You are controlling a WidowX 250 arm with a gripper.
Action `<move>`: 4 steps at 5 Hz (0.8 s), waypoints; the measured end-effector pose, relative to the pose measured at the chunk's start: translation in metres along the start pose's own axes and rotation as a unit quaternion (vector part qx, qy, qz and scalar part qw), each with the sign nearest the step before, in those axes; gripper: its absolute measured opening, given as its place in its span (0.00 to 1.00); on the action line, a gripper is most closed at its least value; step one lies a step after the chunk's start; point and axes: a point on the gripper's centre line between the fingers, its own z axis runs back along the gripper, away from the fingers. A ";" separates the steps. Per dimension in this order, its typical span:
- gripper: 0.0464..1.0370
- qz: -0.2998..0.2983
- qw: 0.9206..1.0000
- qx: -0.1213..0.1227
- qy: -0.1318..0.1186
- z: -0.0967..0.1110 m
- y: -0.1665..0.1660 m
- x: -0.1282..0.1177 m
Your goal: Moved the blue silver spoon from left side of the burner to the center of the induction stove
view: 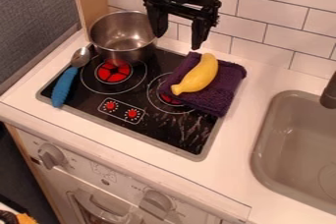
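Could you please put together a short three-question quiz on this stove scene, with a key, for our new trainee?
1. True or false: the blue-handled spoon lies at the left side of the black stovetop, as the camera sees it.
2. What lies on the folded purple cloth?
a) a metal lid
b) a yellow banana
c) a red cup
3. Fill in one word, "open" or "shut": the claw hangs above the stovetop with its fingers ____.

Key: 1 true; 2 b; 3 open.
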 end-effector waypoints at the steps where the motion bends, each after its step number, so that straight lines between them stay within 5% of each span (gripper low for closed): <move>1: 0.96 0.000 1.000 -0.005 0.018 -0.012 -0.001 -0.005; 2: 0.96 0.032 0.999 -0.013 0.015 -0.014 0.042 -0.031; 3: 0.96 0.031 0.999 0.001 -0.021 0.012 0.065 -0.053; 4: 0.96 0.056 0.998 0.013 -0.008 0.004 0.090 -0.074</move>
